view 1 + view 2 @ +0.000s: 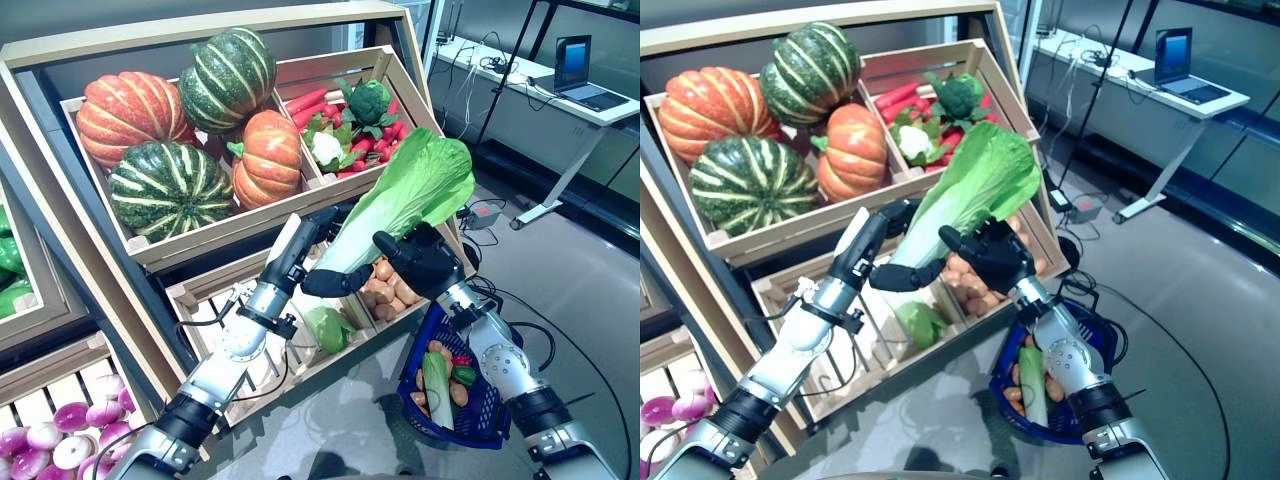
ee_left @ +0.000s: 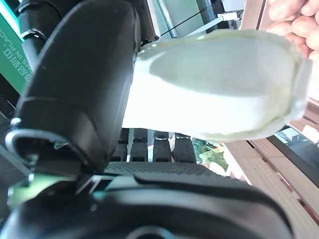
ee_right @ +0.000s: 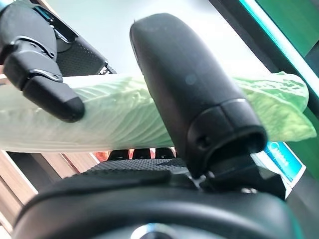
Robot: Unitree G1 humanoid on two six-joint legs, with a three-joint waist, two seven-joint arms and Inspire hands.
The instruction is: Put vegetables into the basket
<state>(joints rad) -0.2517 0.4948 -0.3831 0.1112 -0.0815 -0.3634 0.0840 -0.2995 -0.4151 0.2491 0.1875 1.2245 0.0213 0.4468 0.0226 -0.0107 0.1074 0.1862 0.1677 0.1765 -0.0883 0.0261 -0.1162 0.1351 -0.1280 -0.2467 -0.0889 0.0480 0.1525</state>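
A large leafy green cabbage [image 1: 415,190] with a pale stalk is held up in front of the stand, above and left of the blue basket [image 1: 488,420] on the floor. My left hand [image 1: 335,281] is curled round its stalk end, which shows in the left wrist view [image 2: 219,84] past the thumb [image 2: 79,89]. My right hand [image 1: 428,262] rests open against it further up, with the thumb [image 3: 189,84] across the leaves [image 3: 114,119]. The basket holds a long pale green vegetable [image 1: 437,385], small brown potatoes [image 1: 458,392] and a green pepper [image 1: 463,375].
The wooden stand [image 1: 340,70] with sloping crates rises right behind both hands. A white desk with a laptop [image 1: 580,90] stands at the back right. A power strip [image 1: 485,213] and cables lie on the grey floor beyond the basket.
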